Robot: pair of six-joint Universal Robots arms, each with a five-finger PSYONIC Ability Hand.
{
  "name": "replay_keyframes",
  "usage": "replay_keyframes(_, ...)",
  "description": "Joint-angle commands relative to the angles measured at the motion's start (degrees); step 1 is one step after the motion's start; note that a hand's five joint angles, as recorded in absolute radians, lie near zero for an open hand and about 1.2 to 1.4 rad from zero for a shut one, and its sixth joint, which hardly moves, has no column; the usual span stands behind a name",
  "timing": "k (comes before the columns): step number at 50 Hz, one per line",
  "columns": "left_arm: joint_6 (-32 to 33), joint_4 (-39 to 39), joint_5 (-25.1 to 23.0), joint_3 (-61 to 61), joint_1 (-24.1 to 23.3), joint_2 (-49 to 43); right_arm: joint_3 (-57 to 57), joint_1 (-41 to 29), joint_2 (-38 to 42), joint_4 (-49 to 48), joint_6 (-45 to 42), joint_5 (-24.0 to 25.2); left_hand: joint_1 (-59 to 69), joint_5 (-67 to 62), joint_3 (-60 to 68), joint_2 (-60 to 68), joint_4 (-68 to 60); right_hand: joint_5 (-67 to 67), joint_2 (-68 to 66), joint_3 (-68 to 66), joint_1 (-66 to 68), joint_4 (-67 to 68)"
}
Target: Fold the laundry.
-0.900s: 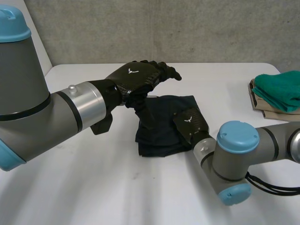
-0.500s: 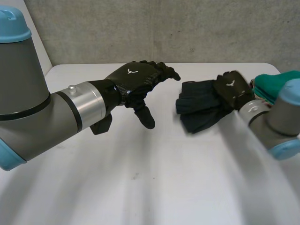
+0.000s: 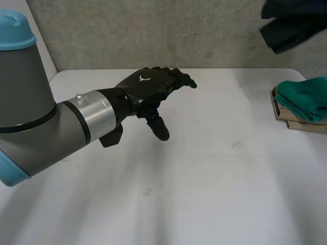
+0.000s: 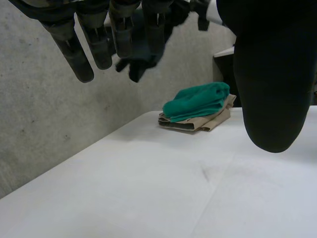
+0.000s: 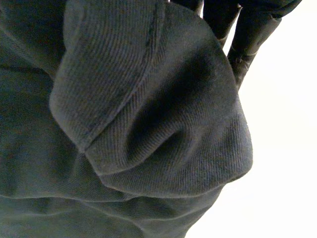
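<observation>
Fingers (image 5: 257,34) of the right hand (image 5: 218,17) clamp the dark garment (image 3: 294,23) aloft above the right-side stack (image 3: 301,102) — left hand (image 3: 148,84) slack, farther off.

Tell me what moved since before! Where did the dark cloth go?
The right hand swept the dark cloth rightward off the table and up into the air. The left hand stayed hovering, open, and the green and beige pile stayed put.
</observation>
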State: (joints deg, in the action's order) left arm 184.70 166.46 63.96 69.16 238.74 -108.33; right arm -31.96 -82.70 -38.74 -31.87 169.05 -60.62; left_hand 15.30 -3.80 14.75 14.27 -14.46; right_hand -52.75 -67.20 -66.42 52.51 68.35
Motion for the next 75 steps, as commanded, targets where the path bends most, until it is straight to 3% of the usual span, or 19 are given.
replay_keyframes(1, -0.13, 1.4, 0.02, 0.8, -0.03, -0.39, -0.21, 7.02, 7.87, 1.99, -0.74, 12.6, -1.89, 0.39, -1.33, -0.86, 1.05, -17.25, -12.8, -13.58, 27.49, 11.65)
replay_keyframes(11, -0.13, 1.93, 0.02, 1.24, -0.29, -1.1, -5.74, 15.99, 12.2, 2.52, -0.92, 19.57, -1.72, 0.23, -1.17, -0.69, 0.88, -17.25, -12.8, -13.58, 27.49, 11.65)
replay_keyframes(17, -1.0, 2.02, 0.02, 1.15, -0.29, -1.19, -9.78, 18.37, 10.97, 2.25, -1.09, 26.5, -1.72, 0.23, -1.17, -0.69, 0.88, -17.25, -12.8, -13.58, 27.49, 11.65)
replay_keyframes(35, -2.5, 2.37, 0.02, 1.07, -0.03, -1.01, -13.66, 24.43, 7.54, 2.6, -0.48, 35.66, -1.72, 0.23, -1.17, -0.69, 0.88, -16.64, -12.19, -12.97, 26.88, 11.04)
replay_keyframes(36, -2.5, 2.37, 0.02, 1.07, -0.11, -1.01, -14.01, 24.69, 7.11, 3.13, -0.39, 35.31, -1.72, 0.23, -1.17, -0.69, 0.88, 16.67, 21.12, 20.34, -6.43, -22.27)
replay_keyframes(37, -2.59, 2.37, 0.02, 0.98, -0.03, -1.01, -14.27, 24.78, 6.58, 3.65, -0.39, 34.96, -1.72, 0.23, -1.17, -0.69, 0.88, 39.65, 44.1, 43.32, -29.41, -45.25)
replay_keyframes(38, -2.59, 2.37, 0.02, 0.89, -0.03, -1.01, -14.53, 24.87, 5.79, 4.53, -0.3, 34.17, -1.72, 0.23, -1.17, -0.69, 0.88, 52.75, 57.2, 56.42, -42.51, -58.35)
replay_keyframes(46, -2.67, 2.37, 0.02, 0.8, -0.03, -0.66, -14.27, 24.26, -4.05, 16.75, -3.9, 18.97, -1.72, 0.23, -1.17, -0.69, 0.88, 52.75, 57.2, 56.42, -42.51, -58.35)
replay_keyframes(50, -3.2, 2.37, 0.02, 0.8, 0.06, -0.31, -14.45, 22.95, -9.5, 18.86, -10.83, 11.16, -1.72, 0.23, -1.17, -0.69, 0.88, 52.75, 57.2, 56.42, -42.51, -58.35)
replay_keyframes(55, -3.29, 2.46, 0.11, 0.71, 0.06, 0.66, -14.19, 11.97, -15.83, 21.85, -20.07, -4.49, -1.55, 0.06, -1.0, -0.53, 0.71, 52.75, 57.2, 56.42, -42.51, -58.35)
replay_keyframes(56, -3.29, 2.46, 0.11, 0.71, 0.06, 0.83, -14.27, 8.38, -17.84, 22.55, -22.17, -9.9, -1.55, 0.06, -1.0, -0.53, 0.71, 52.75, 57.2, 56.42, -42.51, -58.35)
replay_keyframes(60, -3.55, 3.34, 1.86, 0.71, 0.5, 1.98, -16.81, -0.49, -21.72, 23.34, -23.42, -19.59, -1.55, 0.06, -1.0, -0.53, 0.71, 52.75, 57.2, 56.42, -42.51, -58.35)
replay_keyframes(64, -4.08, 4.92, 7.57, 0.8, 1.47, 2.77, -23.65, -11.73, -25.49, 24.22, -20.18, -24.27, -1.55, 0.06, -1.0, -0.53, 0.71, 52.75, 57.2, 56.42, -42.51, -58.35)
replay_keyframes(71, -3.29, 12.56, 22.15, 2.21, 3.22, 4.09, -39.31, -24.95, -33.15, 23.44, -11.39, -27.09, -1.89, 0.39, -1.33, -0.86, 1.05, 52.75, 57.2, 56.42, -42.51, -58.35)
replay_keyframes(75, -2.5, 14.94, 25.5, 2.74, 5.86, 3.47, -44.5, -31.37, -34.03, 22.47, -7.52, -29.99, -1.89, 0.39, -1.33, -0.86, 1.05, 52.75, 57.2, 56.42, -42.51, -58.35)
